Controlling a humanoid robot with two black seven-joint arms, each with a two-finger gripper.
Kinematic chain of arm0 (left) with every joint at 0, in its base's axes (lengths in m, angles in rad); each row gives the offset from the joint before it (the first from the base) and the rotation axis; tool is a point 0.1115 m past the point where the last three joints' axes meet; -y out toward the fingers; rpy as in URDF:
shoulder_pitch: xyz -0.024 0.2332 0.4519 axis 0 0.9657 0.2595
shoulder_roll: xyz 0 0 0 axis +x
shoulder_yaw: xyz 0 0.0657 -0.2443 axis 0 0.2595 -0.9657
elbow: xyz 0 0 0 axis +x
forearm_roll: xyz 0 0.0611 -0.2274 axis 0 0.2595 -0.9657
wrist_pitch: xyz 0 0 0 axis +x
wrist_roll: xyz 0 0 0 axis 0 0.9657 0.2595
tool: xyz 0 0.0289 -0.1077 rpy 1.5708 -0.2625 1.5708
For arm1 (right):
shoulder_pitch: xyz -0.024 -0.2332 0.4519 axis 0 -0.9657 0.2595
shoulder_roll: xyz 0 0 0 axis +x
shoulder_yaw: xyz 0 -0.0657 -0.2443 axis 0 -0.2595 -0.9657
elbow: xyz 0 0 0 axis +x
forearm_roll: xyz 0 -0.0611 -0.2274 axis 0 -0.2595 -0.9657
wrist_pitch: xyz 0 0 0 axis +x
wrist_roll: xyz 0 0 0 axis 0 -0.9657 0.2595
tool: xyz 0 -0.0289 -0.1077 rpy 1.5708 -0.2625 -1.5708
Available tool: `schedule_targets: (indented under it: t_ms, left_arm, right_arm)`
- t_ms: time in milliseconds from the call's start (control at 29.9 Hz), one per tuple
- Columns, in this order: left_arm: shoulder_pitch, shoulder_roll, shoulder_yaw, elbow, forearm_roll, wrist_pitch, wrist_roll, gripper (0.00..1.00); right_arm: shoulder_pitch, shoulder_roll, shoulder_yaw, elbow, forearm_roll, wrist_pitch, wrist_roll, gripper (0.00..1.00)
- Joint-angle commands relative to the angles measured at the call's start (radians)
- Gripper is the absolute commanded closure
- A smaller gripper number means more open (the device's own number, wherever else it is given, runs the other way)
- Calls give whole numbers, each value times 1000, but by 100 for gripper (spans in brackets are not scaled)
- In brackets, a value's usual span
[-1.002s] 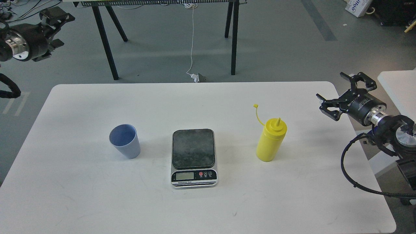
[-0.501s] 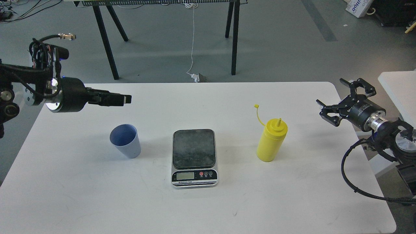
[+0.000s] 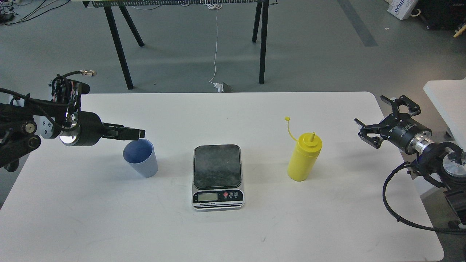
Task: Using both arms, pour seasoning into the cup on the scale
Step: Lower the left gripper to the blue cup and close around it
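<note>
The light blue cup (image 3: 141,160) stands on the white table (image 3: 233,236), left of the scale. The silver scale (image 3: 217,197) with its dark plate (image 3: 217,165) sits mid-table with nothing on it. The yellow seasoning bottle (image 3: 304,157) stands upright to the right of the scale, its cap hanging off on the tether. My left gripper (image 3: 139,134) reaches in from the left, its tip just above the cup's far rim. It is seen edge-on, so its fingers cannot be told apart. My right gripper (image 3: 371,117) is open and empty, well to the right of the bottle near the table's right edge.
Black trestle legs (image 3: 118,47) stand on the grey floor behind the table, with a white cable (image 3: 215,43) hanging between them. A second white table (image 3: 446,100) sits at the right, behind my right arm.
My left arm swung down from the upper left and now has its tip over the cup's rim. My right gripper dropped slightly. Cup, scale and bottle have not moved.
</note>
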Motion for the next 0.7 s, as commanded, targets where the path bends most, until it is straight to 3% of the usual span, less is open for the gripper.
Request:
schedule_targets:
  t_ms: [0, 668]
  left_arm:
    - [23, -35, 0, 48, 0, 0, 0, 2]
    - [57, -106, 2, 166, 0, 0, -6, 2]
  right_arm:
    - [0, 2, 0, -2, -1, 0, 0, 1]
    - [-17, 2, 1, 0, 0, 0, 0, 1]
